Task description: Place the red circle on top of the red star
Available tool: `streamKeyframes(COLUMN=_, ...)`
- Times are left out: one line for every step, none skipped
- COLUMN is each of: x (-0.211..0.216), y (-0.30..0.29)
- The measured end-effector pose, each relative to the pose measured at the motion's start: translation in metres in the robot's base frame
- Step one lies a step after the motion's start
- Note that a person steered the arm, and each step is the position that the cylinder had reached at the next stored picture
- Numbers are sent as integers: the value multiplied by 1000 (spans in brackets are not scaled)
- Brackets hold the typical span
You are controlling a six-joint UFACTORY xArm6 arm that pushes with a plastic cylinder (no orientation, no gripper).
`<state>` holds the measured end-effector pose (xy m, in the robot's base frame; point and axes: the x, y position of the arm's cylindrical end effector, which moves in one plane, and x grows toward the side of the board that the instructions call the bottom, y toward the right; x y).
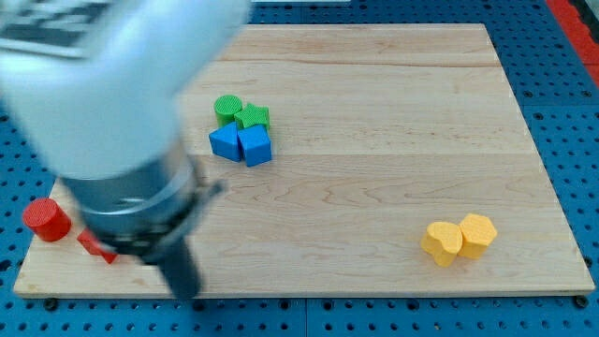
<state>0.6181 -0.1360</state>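
The red circle (45, 219) stands at the board's left edge, near the view's bottom left. The red star (94, 246) lies just right of and below it, mostly hidden behind my blurred arm; only a red sliver shows. My tip (187, 291) is near the board's bottom edge, right of the red star and a short way from it. It touches no block.
A green circle (227, 108), a green star (254, 117) and two blue blocks (226, 142) (255, 147) cluster at upper centre-left. Two yellow blocks (442, 242) (477, 234) sit together at lower right. The wooden board (393, 112) lies on blue pegboard.
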Motion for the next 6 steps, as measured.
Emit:
streamKeyframes(x=0, y=-83)
streamKeyframes(x=-1, y=-151)
streamKeyframes(x=-17, y=-168)
streamKeyframes(x=-44, y=-164)
streamKeyframes(x=-86, y=-155)
streamKeyframes(x=-102, y=-155)
